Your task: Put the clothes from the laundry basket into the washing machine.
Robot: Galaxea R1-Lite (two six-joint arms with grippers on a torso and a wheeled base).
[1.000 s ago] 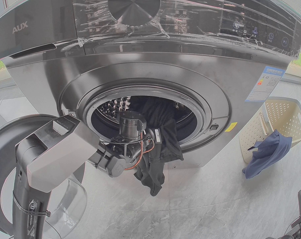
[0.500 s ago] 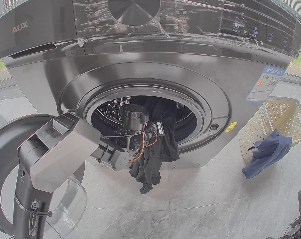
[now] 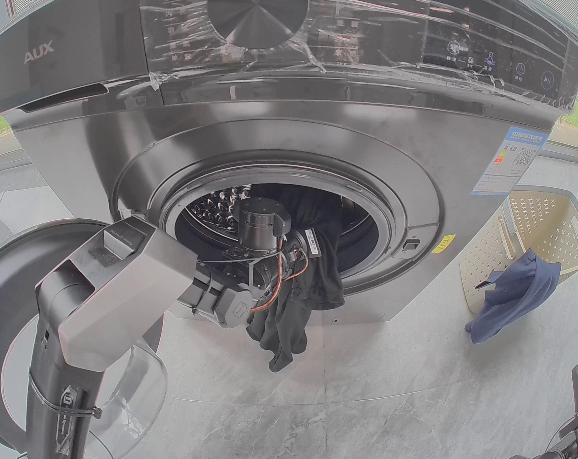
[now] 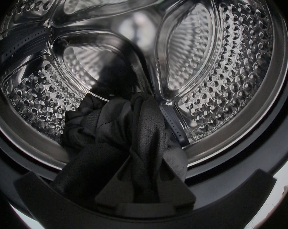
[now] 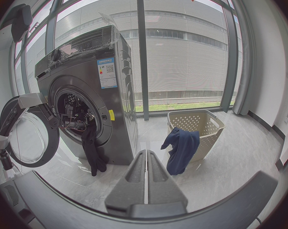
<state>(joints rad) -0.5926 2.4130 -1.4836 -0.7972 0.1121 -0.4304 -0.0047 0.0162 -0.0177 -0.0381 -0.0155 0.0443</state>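
Left gripper [image 4: 145, 166] is clamped on the black garment [image 3: 289, 333] and held just inside the drum [image 4: 239, 64] of the washing machine [image 3: 289, 116], apparently so the bunch clears the door lip. The garment's tail hangs outside toward the floor. Right gripper [image 5: 146, 153] is closed, empty and well back. The blue garment [image 3: 515, 294] drapes over the rim of the laundry basket [image 3: 547, 221], not yet loaded.

The left arm [image 3: 120, 282] and black garment [image 3: 288, 329] crowd the washing machine [image 3: 365, 129] mouth's lower half; the drum [image 4: 214, 64] behind lies open.

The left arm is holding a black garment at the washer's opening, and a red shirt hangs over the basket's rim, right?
Not red: the shirt over the basket rim is dark blue, as the right wrist view shows. The left gripper does hold the black garment.
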